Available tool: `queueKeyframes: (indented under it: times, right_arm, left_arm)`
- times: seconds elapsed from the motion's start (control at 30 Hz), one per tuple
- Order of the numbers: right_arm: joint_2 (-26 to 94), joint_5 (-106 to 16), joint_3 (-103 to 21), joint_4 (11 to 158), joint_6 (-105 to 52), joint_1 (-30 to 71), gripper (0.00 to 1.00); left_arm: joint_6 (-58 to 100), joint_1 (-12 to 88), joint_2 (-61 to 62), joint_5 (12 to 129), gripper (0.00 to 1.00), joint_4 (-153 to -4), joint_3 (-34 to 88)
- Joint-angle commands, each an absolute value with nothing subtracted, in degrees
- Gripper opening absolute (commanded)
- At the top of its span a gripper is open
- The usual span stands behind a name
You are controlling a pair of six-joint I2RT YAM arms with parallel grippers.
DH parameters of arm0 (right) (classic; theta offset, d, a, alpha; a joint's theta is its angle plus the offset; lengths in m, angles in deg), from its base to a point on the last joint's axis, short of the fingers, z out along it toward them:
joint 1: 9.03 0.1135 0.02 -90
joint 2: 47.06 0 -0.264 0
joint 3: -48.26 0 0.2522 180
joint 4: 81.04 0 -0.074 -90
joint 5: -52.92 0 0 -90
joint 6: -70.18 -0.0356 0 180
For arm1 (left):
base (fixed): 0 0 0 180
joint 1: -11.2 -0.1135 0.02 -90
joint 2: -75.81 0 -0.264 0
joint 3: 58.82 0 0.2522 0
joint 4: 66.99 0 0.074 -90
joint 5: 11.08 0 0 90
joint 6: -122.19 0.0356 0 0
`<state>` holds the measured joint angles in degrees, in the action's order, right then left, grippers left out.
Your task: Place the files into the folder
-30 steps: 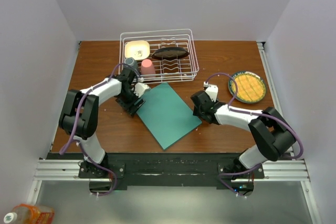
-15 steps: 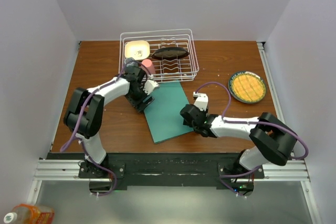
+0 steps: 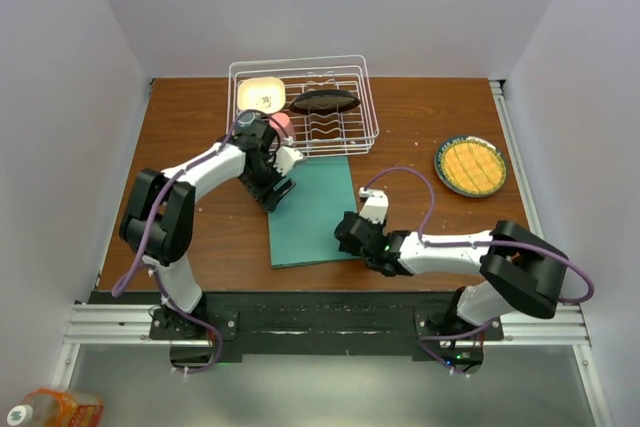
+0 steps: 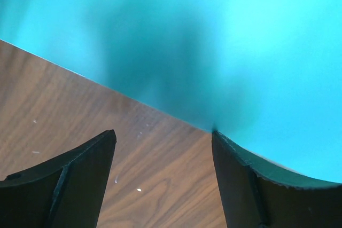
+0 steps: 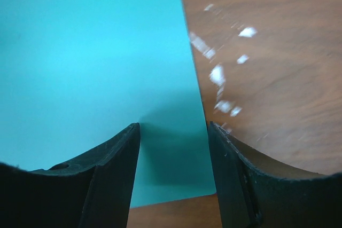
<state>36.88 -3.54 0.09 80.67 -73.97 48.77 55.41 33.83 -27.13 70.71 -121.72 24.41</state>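
Brown wooden table [image 3: 430, 112]: teal folder [image 3: 312, 212] flat, wire rack [image 3: 366, 119], plate [image 3: 441, 169] near right edge.

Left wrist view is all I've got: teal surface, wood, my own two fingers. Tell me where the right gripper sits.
Observer: The right gripper, jaws open, straddles the folder's right edge, close to its near corner.
Operator: Report any files in sight.
Observer: None show in any view; the folder shows only its plain teal cover.
Operator: Name what stands behind it.
Observer: A white wire dish rack, just beyond the folder's far edge.
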Motion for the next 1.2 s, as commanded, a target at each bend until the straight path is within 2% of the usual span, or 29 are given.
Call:
queueKeyframes:
  times: [0.0,0.13,0.47,0.57,0.67,0.7,0.8,0.97,1.17]
  right_arm:
    - [42.7,-15.5,3.9,72.5,-83.4,56.4,0.57]
    - [44.4,-15.7,3.9,71.8,-84.8,60.5,0.58]
    - [37.6,-8.9,-0.5,63.5,-83.5,59.8,0.61]
    - [35.1,-7.0,-1.1,61.0,-83.6,59.9,0.67]
    - [31.1,-3.5,-2.9,57.9,-81.5,59.8,0.73]
    - [30.0,-2.3,-3.8,57.2,-80.5,59.8,0.75]
    - [27.3,2.4,-8.6,55.9,-74.7,59.9,0.78]
    - [29.7,5.1,-19.4,54.8,-64.7,59.1,0.84]
    - [32.1,3.8,-26.8,54.9,-56.2,59.1,0.86]
  left_arm:
    - [56.0,34.0,-23.3,67.5,0.78,-122.1,22.9]
    - [56.2,34.1,-22.0,67.3,0.78,-122.7,22.1]
    - [55.7,35.4,-19.5,64.1,0.77,-123.6,18.5]
    - [55.7,35.9,-18.7,63.5,0.77,-123.7,17.7]
    - [55.6,35.9,-17.9,64.1,0.85,-125.7,19.7]
    - [55.4,35.9,-17.8,64.2,1.0,-128.4,22.2]
    - [55.0,35.9,-15.6,65.9,1.0,-131.5,27.3]
    - [53.4,34.8,-9.4,69.8,1.0,-133.0,34.3]
    - [51.9,34.3,-0.8,71.0,1.0,-134.6,32.4]
